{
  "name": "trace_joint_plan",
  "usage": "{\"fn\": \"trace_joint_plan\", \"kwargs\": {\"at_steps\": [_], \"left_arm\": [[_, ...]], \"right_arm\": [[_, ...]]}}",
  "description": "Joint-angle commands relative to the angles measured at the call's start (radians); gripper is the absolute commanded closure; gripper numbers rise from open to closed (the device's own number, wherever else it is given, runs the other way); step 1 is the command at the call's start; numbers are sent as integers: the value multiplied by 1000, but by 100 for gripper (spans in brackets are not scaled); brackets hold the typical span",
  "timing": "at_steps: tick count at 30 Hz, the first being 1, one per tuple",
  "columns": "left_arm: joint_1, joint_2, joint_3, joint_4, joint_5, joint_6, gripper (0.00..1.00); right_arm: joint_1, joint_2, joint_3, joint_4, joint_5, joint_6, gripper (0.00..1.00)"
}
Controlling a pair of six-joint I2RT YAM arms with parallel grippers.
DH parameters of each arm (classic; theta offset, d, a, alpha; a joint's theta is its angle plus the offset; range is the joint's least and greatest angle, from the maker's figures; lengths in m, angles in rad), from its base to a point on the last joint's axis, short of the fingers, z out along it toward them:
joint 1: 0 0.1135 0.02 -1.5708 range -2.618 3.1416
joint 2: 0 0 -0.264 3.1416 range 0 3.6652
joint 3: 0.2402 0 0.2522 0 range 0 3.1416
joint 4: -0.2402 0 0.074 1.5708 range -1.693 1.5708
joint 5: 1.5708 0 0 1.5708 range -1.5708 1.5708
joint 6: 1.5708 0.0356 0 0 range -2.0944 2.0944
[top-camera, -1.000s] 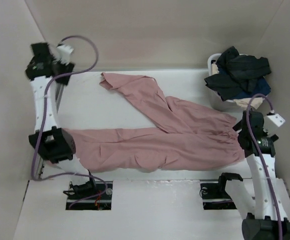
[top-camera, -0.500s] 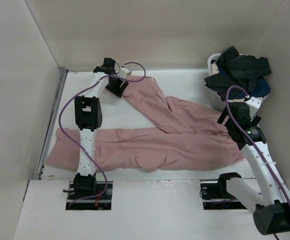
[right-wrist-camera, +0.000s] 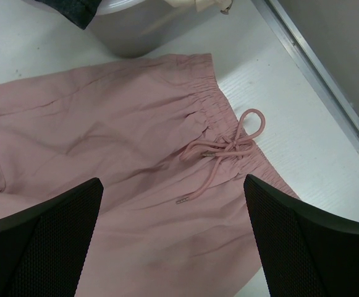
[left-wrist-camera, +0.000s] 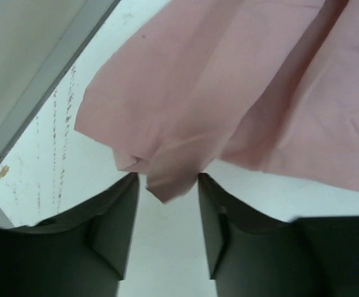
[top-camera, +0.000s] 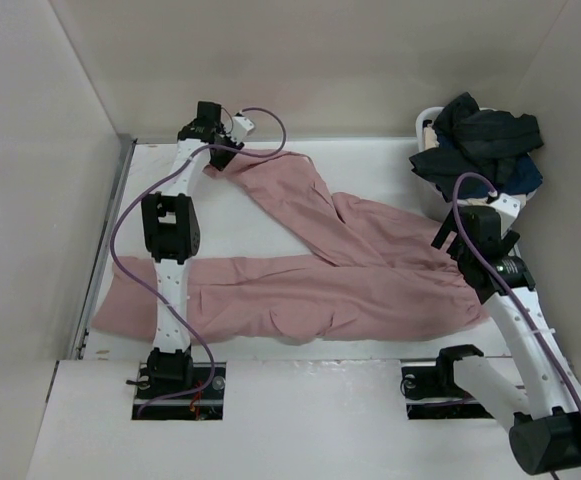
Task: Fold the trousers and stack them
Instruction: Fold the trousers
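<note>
The dusty-pink trousers [top-camera: 350, 280] lie spread on the white table. One leg runs left along the front, the other slants to the back left, and the waist is at the right. My left gripper [top-camera: 220, 157] is at the cuff of the back leg. In the left wrist view it [left-wrist-camera: 167, 185] is open, with a folded tip of the cuff [left-wrist-camera: 167, 176] between its fingertips [left-wrist-camera: 126, 210]. My right gripper [top-camera: 467, 250] hangs above the waist. In the right wrist view it [right-wrist-camera: 173, 182] is wide open over the gathered waistband and drawstring [right-wrist-camera: 222, 151], touching nothing.
A pale bin [top-camera: 432, 195] at the back right holds black and navy garments [top-camera: 480, 140] and a cream cloth; its wall shows in the right wrist view [right-wrist-camera: 142, 25]. Metal rails run along the table's left edge [top-camera: 105, 240] and right edge [right-wrist-camera: 315, 62]. Cardboard walls enclose the table.
My left arm came down from the back left corner to the back leg's cuff. The front leg now lies flat. My right gripper shifted over the waist.
</note>
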Motion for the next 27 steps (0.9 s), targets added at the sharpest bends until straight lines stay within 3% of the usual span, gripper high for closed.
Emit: {"fn": "trace_joint_plan", "kwargs": {"at_steps": [1,7,15,27], "left_arm": [[-2,-40,34,-82,18,65,67],[8,-18,29,-118,75,29,100],[63,-187,3,115,-3,-57,100],[231,-460,-351,62,-43,-34,100]], "right_arm": [[9,1,8,23,-9,-8,0],[-37,41,-3,47,-36,-45,0],[-124,381,65,76,-102,-207,0],[-190,659,178,366,-76,-447,0]]}}
